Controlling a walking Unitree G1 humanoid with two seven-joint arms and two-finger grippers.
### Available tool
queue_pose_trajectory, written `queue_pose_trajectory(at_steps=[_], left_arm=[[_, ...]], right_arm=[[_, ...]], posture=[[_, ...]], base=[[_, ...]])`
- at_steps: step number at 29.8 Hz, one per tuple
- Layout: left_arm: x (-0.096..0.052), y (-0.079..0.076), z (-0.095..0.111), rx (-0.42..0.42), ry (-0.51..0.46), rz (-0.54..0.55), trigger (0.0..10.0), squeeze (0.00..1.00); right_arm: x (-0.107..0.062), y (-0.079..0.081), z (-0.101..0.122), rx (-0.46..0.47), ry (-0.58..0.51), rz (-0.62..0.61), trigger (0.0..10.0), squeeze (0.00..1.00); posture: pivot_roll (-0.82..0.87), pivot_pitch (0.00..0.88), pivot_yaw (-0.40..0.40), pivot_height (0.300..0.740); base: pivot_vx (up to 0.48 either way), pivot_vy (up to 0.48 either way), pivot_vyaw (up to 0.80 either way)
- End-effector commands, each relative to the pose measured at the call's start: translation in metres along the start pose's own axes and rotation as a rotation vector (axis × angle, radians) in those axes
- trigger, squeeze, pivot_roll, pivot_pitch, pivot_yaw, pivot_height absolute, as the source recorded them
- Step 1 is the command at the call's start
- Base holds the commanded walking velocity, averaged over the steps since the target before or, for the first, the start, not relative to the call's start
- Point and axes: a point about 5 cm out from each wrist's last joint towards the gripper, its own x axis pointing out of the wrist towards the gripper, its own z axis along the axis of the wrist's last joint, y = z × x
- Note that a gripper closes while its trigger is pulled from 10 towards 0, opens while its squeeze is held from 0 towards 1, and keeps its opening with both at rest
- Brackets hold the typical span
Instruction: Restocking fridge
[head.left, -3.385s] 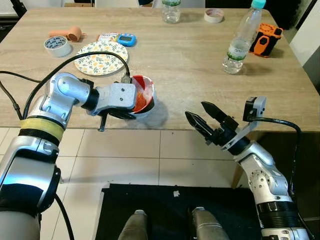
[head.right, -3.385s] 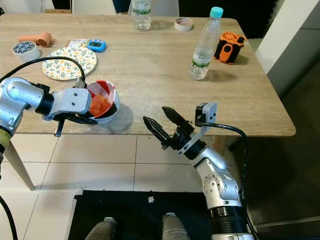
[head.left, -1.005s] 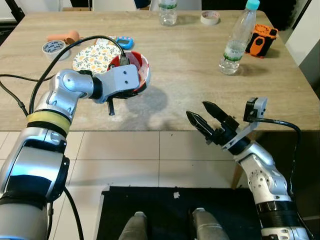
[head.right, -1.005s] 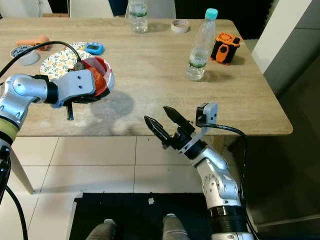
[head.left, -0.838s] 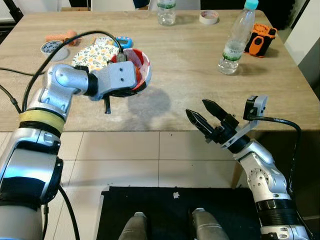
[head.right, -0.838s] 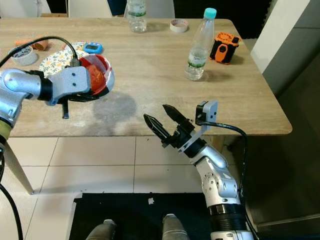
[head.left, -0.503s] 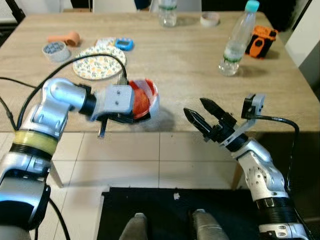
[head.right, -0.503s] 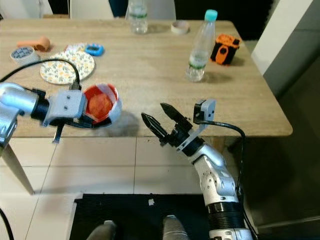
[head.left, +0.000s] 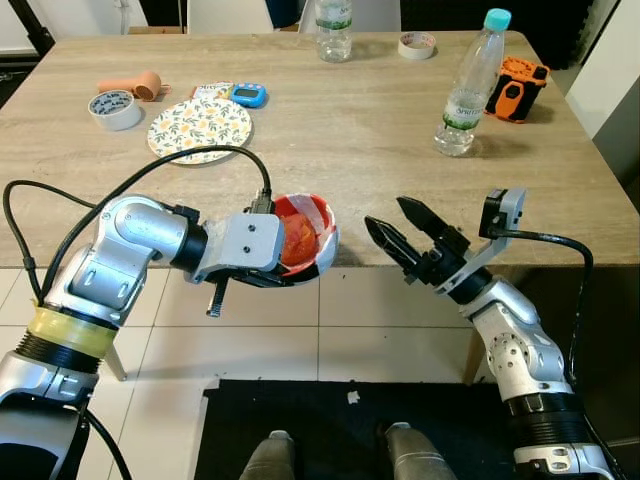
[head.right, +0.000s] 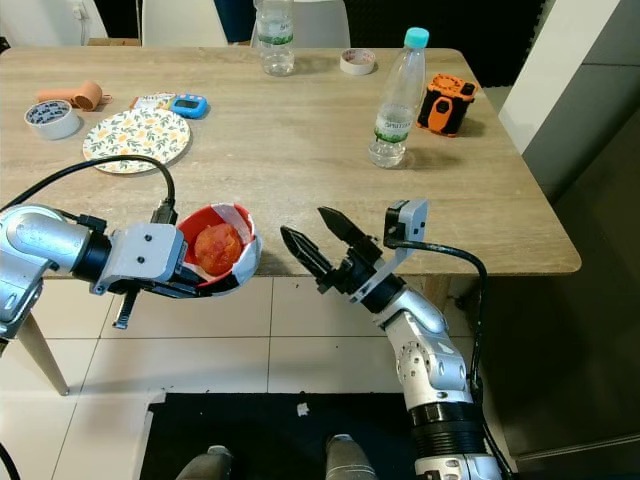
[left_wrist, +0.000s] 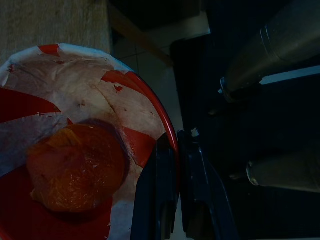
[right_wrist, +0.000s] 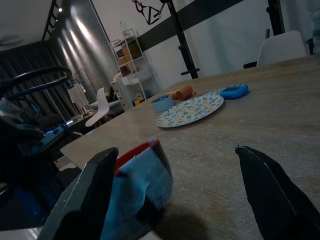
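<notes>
Left gripper (left_wrist: 170, 192) clamping bowl (head.left: 300, 238) rim, now carrying it off the table's (head.left: 370, 140) near edge, heading fridgeward probably. Right gripper (head.left: 398, 234) hanging spread apart, idling just off that edge.

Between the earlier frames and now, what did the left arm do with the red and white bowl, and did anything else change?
The left claw, shut on the rim of the red and white bowl throughout, lifted it over the table toward the floral plate, then drew it back past the near table edge, where it now hangs over the floor with the orange lump inside. The right claw stayed open off the near edge, and the water bottle kept its place.
</notes>
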Motion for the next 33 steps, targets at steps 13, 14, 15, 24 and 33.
queue_pose_trajectory(at_steps=[13,14,15,24,33], left_arm=[[0.024,-0.017,-0.007,-0.076,0.011,0.032,10.0,0.0],[0.024,-0.016,-0.008,-0.079,0.014,0.036,10.0,0.0],[0.024,-0.016,-0.009,-0.081,0.016,0.038,10.0,0.0],[0.028,-0.019,-0.012,-0.109,0.016,0.048,10.0,0.0],[0.04,-0.026,-0.03,-0.207,0.026,0.077,10.0,0.0]], right_arm=[[-0.006,-0.002,-0.012,-0.001,0.052,0.001,10.0,0.0],[-0.006,-0.002,-0.011,-0.001,0.053,0.002,10.0,0.0],[-0.006,-0.002,-0.011,-0.002,0.054,0.002,10.0,0.0],[-0.007,-0.002,-0.013,-0.005,0.063,0.003,10.0,0.0],[-0.016,-0.008,-0.026,-0.023,0.142,-0.033,10.0,0.0]], posture=[[-0.02,0.083,0.01,0.74],[-0.02,0.083,0.008,0.74],[-0.02,0.083,0.008,0.74],[-0.02,0.084,0.005,0.74],[-0.02,0.087,0.001,0.74]], base=[[-0.303,0.0,0.0],[-0.356,0.0,0.0],[-0.356,0.0,0.0],[-0.36,0.0,0.0],[-0.31,0.0,0.0]])
